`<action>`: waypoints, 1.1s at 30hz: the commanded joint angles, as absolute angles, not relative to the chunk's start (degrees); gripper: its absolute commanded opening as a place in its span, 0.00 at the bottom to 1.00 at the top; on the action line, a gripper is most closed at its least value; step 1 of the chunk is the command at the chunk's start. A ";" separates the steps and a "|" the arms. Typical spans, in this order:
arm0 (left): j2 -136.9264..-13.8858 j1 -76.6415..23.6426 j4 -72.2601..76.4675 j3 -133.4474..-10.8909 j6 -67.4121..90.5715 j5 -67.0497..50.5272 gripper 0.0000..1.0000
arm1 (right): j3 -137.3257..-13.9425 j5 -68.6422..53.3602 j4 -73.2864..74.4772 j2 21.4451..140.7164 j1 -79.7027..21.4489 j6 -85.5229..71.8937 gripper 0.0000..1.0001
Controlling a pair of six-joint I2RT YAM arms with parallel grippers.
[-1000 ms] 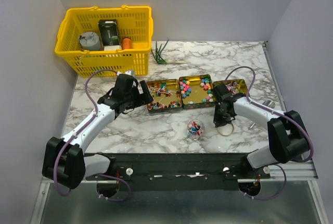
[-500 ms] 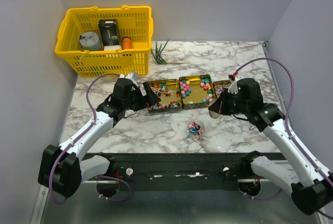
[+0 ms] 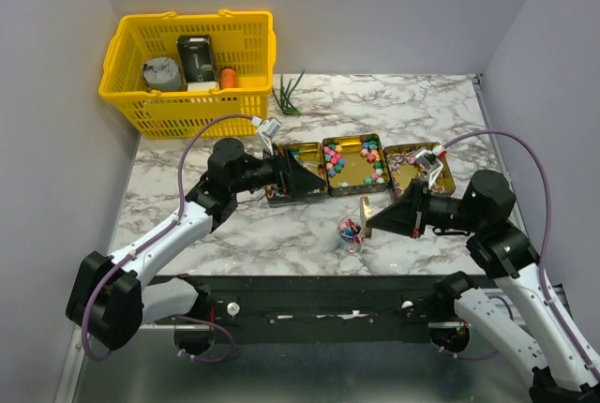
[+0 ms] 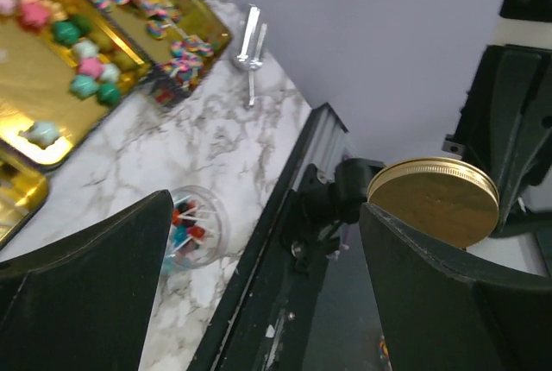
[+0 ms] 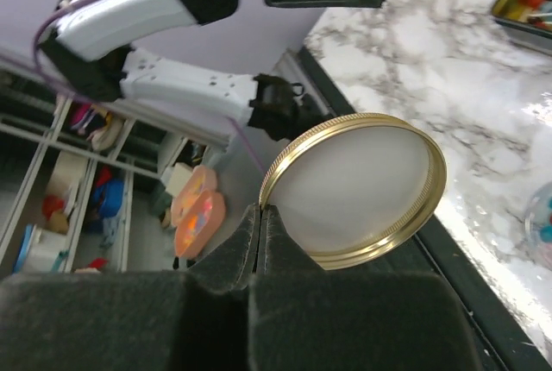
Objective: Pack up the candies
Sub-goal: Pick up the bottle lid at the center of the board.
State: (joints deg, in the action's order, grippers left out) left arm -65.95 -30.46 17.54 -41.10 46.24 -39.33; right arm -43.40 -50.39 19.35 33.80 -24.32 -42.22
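Candies [image 3: 357, 160] of mixed colours lie in three square gold tins, and more fill a small clear jar [image 3: 352, 231] on the marble in front of them. My right gripper [image 3: 377, 220] is shut on the rim of a round gold lid [image 3: 367, 211], held on edge in the air just right of the jar. In the right wrist view the lid [image 5: 354, 190] sticks out beyond the pinched fingertips [image 5: 261, 216]. My left gripper [image 3: 302, 178] hangs wide open over the left tin [image 3: 281, 195], holding nothing. Its wrist view shows the jar [image 4: 191, 229] below and the lid [image 4: 434, 200] opposite.
A yellow basket [image 3: 192, 66] with a few items stands at the back left. A green sprig [image 3: 291, 96] lies behind the tins. A small metal tool [image 4: 250, 43] rests on the marble by the right tin. The table's black front rail [image 3: 319, 291] runs just before the jar.
My right gripper has lifted the gold lid off the table and swung it up beside the jar. My left gripper has reached rightward over the left tin, still open.
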 commanded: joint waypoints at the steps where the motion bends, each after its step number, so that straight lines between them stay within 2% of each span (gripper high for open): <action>1: -67.32 -34.09 31.80 -40.96 47.11 -49.82 0.99 | -41.84 -61.34 13.46 29.36 -24.52 -46.92 0.01; 16: -70.13 -46.40 52.38 -44.64 43.69 -63.98 0.98 | -40.52 -67.50 5.19 29.35 -24.61 -52.38 0.01; 21: -72.94 -49.13 45.46 -49.29 39.47 -64.51 0.93 | -39.64 -67.76 2.29 31.02 -24.61 -53.08 0.01; 28: -76.90 -51.06 43.51 -52.03 37.97 -65.13 0.78 | -38.06 -69.34 -3.78 31.73 -24.61 -56.33 0.01; 33: -77.61 -51.06 36.92 -53.52 33.58 -64.51 0.84 | -37.79 -69.87 -4.31 31.38 -24.61 -57.30 0.01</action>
